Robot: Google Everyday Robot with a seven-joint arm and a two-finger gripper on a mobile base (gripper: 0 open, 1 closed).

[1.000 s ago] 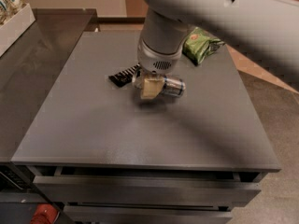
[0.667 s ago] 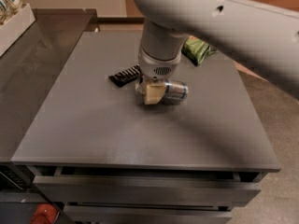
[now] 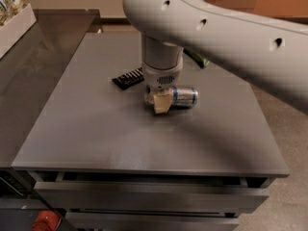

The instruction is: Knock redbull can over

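Note:
The redbull can [image 3: 185,96] lies on its side on the grey table top [image 3: 120,138], silver and blue, with its length running left to right. My gripper [image 3: 160,101] hangs straight down from the big white arm and is at the can's left end, touching or just in front of it. That end of the can shows to the left of the gripper's finger. A flat black bar wrapper [image 3: 127,78] lies just to the left of and behind the gripper.
A green bag [image 3: 198,59] lies behind the can, mostly hidden by the arm. A white tray [image 3: 17,27] with snack packs stands at the far left on a darker counter. Drawers run under the table's front edge [image 3: 144,170].
The can lies on its side throughout. The gripper and can have shifted slightly toward the camera, and the upper arm has swung lower across the view.

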